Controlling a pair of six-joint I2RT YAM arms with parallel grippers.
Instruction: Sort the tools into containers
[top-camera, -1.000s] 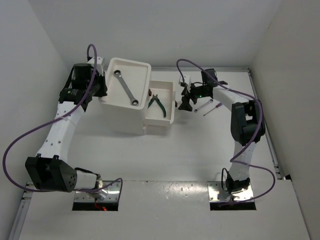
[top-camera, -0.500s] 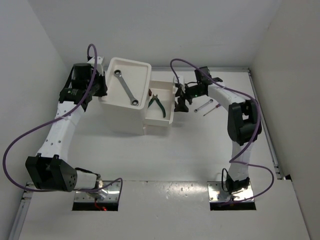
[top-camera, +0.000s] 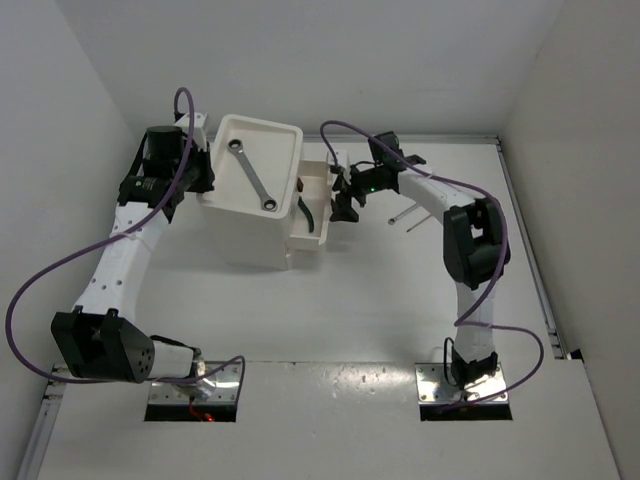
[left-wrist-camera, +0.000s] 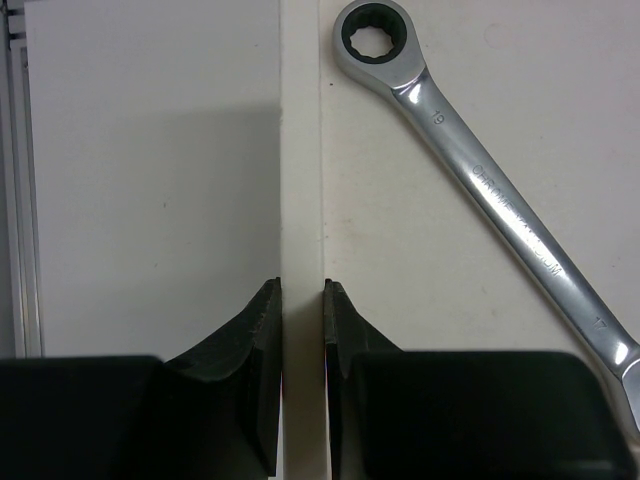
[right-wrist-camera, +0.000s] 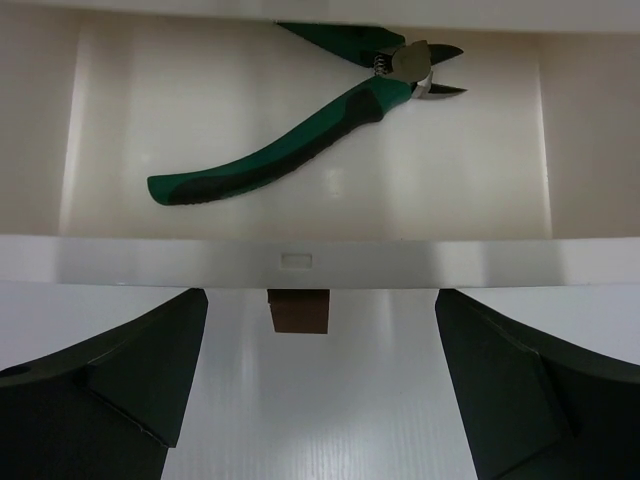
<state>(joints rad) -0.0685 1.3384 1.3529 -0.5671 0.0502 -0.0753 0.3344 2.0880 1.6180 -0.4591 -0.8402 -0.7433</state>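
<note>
My left fingers (left-wrist-camera: 255, 340) are pinched tight on the tray rim (left-wrist-camera: 300, 150) at the left side of the white drawer unit (top-camera: 250, 240), with the thin white wall of the rim clamped between the two pads. Just inside that rim a silver wrench (left-wrist-camera: 480, 180) lies flat in the tray on top, running diagonally, its ring end toward the far side, clear of my pads.

My right fingers (right-wrist-camera: 130, 370) are spread wide and hold nothing. They sit at the front of the drawer (right-wrist-camera: 400, 262), which stands partly pulled out from the right side of the unit. Its small reddish-brown handle (right-wrist-camera: 298, 310) hangs below the front lip, in the gap between my two pads and touching neither. Inside the drawer the green-handled pliers (right-wrist-camera: 290, 150) lie flat, jaws to the right, one handle partly under the far edge.

Behind my right wrist, a small wrench and a thin screwdriver (top-camera: 403, 214) lie side by side on the counter (top-camera: 350, 300), well apart from the drawer. A purple cable (top-camera: 330, 135) arcs over that wrist.
</note>
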